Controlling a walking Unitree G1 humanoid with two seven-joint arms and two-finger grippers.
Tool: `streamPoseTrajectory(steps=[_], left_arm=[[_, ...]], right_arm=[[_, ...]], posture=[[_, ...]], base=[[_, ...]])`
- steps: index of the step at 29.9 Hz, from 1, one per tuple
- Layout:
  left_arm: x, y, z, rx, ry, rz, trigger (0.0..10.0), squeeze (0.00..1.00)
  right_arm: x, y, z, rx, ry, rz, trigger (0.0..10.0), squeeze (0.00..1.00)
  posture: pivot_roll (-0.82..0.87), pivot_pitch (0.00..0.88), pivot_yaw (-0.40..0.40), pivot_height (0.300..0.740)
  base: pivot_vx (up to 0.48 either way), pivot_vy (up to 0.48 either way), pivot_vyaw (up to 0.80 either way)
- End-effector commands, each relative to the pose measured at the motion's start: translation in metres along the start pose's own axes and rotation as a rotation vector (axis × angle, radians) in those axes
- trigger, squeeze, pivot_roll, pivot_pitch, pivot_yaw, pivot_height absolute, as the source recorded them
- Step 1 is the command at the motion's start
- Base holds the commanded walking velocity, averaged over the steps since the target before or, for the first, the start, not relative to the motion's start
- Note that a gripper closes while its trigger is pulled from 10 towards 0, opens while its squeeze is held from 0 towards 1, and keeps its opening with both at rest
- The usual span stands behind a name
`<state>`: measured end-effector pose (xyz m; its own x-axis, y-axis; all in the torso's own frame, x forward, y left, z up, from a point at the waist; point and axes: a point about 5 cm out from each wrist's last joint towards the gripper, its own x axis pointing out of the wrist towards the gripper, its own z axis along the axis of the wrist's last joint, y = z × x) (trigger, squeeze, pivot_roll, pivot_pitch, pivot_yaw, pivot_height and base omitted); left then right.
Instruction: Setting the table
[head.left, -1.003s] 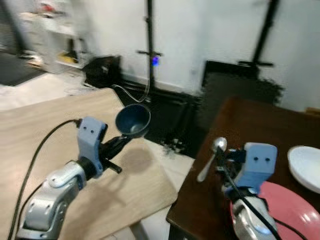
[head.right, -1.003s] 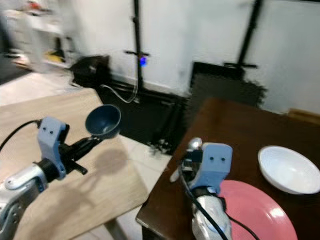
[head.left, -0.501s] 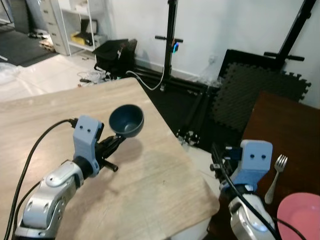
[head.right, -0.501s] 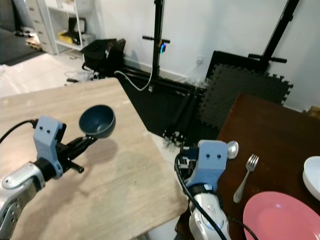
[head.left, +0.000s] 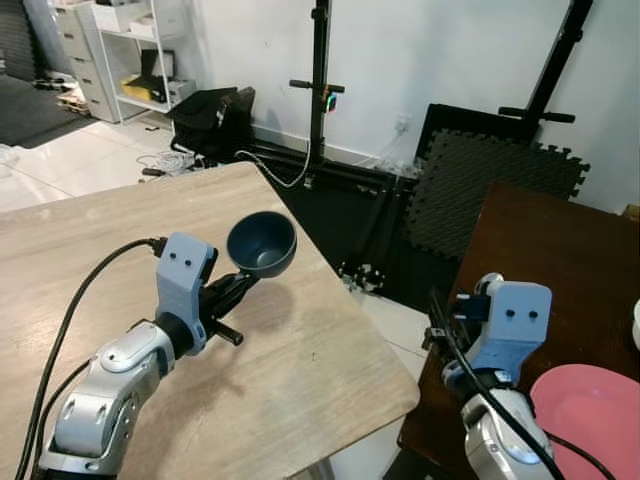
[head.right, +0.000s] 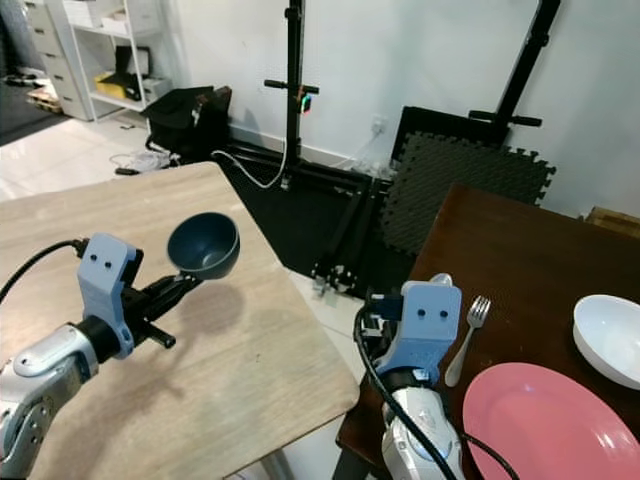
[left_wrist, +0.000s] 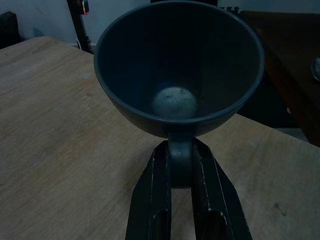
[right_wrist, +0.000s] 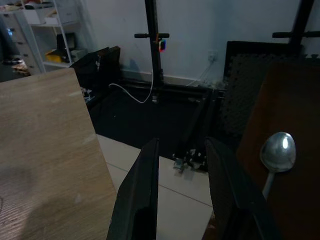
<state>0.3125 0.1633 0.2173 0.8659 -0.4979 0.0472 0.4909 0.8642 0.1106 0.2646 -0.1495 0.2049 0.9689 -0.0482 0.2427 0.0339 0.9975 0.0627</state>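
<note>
No legible writing. Left gripper (left_wrist: 182, 172) pinches the dark blue bowl (head.left: 262, 245) below its rim, above the light wooden table's (head.left: 300, 370) right edge. Right gripper (right_wrist: 182, 195), fingers spread, hovers beside the spoon (right_wrist: 276, 155) at the dark table's (head.right: 520, 250) left edge.

Count: two desks, light wood (head.right: 250, 370) and dark wood (head.right: 510, 250). One blue cup (head.right: 204, 246). One pink plate (head.right: 545, 425). One white bowl (head.right: 610, 340). One fork (head.right: 468, 335). One spoon (right_wrist: 276, 155).

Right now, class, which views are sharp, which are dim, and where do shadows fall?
Both eye views are sharp and evenly lit; the blue bowl casts a soft shadow on the light table. The left wrist view is dim and bluish. The right wrist view is darker, with glare on the spoon.
</note>
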Motion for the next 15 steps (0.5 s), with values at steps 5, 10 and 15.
streamPoseTrajectory(steps=[5,10,15], left_arm=[[0.0034,-0.0046,0.0024,0.021,-0.021,-0.034,10.0,0.00],[0.0074,-0.0091,0.0032,0.029,-0.024,-0.048,10.0,0.00],[0.0077,-0.0101,0.0037,0.025,-0.030,-0.058,10.0,0.00]], right_arm=[[-0.0013,-0.0005,-0.0025,0.014,0.010,-0.003,10.0,0.00],[-0.0010,-0.0005,-0.0022,0.016,0.009,-0.005,10.0,0.00],[-0.0021,-0.0010,-0.0024,0.012,0.010,-0.008,10.0,0.00]], posture=[[0.02,0.065,0.051,0.740],[0.01,0.066,0.052,0.740],[0.01,0.069,0.054,0.740]], base=[[0.064,0.000,-0.16],[0.480,0.000,-0.80],[0.469,0.000,-0.16]])
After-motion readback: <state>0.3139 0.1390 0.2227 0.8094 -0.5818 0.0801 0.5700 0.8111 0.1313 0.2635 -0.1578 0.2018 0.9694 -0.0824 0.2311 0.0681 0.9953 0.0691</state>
